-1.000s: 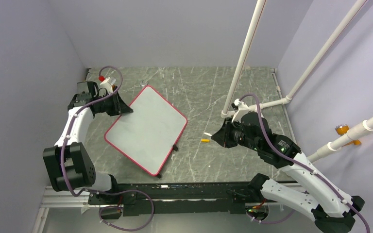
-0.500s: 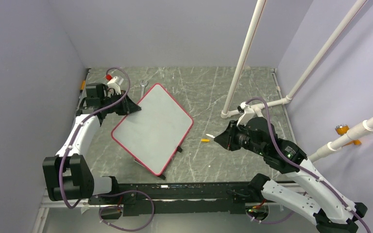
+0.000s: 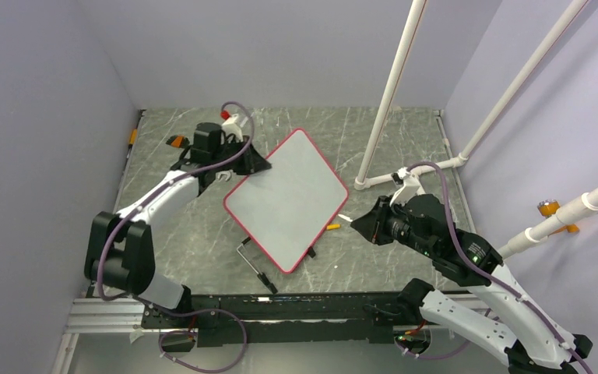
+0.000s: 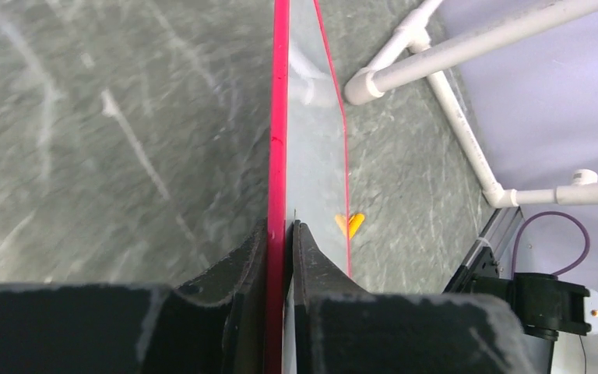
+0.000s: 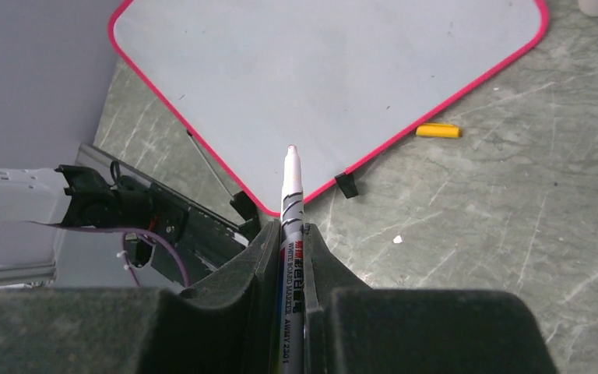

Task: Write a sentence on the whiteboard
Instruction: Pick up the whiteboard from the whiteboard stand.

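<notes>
Whiteboard (image 3: 288, 199) mid-table, apparently blank, its far-left edge clamped by left gripper (image 4: 280, 230); right gripper (image 5: 290, 230), closed on marker (image 5: 291, 195), lies just right of it, tip pointing leftward toward its surface.

marker (image 5: 290, 199) | barrel print: "WHITE BOARD MARKER" | second, smaller printed line: too small to read

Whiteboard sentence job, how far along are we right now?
Done: the marker is uncapped and clamped in the right hand; what looks like its orange cap lies beside the board. In hand: the left hand grips the whiteboard by its red edge. Left: all the writing; the board shows no marks.
</notes>
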### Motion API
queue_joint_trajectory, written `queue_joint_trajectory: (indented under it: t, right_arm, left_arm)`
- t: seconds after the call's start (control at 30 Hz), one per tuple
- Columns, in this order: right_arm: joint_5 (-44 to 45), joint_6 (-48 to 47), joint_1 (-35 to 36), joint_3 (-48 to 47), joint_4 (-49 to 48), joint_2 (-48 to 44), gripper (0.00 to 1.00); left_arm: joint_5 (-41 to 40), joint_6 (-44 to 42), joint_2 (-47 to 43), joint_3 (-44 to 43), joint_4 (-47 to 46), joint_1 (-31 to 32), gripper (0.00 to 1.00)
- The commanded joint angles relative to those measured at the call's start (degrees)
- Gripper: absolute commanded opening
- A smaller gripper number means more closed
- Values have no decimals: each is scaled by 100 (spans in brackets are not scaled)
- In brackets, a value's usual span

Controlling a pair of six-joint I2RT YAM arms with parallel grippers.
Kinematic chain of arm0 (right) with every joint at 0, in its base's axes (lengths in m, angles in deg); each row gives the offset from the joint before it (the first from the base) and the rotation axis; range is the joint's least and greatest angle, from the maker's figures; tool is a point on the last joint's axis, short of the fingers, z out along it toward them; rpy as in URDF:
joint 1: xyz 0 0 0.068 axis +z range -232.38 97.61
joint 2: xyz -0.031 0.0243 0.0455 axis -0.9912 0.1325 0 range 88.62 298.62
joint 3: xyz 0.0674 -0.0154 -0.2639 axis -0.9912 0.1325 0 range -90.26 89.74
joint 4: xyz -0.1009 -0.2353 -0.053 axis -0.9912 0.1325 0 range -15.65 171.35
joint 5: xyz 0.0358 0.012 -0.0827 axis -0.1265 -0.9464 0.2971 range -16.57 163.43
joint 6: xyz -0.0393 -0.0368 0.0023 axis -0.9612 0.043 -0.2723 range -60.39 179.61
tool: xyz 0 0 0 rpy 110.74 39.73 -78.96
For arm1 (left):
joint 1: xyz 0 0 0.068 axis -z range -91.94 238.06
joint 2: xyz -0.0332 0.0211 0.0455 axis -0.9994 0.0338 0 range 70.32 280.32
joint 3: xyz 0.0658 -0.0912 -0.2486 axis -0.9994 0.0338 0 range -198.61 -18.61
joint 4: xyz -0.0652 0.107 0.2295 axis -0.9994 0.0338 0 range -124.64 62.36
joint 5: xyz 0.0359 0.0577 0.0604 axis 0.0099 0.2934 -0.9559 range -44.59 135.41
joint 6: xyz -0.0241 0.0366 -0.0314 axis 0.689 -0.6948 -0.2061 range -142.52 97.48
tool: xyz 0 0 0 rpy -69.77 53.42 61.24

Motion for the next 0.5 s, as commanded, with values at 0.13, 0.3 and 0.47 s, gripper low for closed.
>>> queue_joint_trajectory:
  t: [0.13,0.3,0.47]
  right_arm:
    - [457,102,7,-124,466,-309,0]
    - [394,111,0,-61,368,-297,0]
    - [295,89,-2,-65,249,-170,0]
  left_arm:
    - [286,-455,534,-1453,391,453,0]
    - [562,-1382,580,-2529,1871,432,0]
    - [541,-1853,469,-3272,3008,354,0]
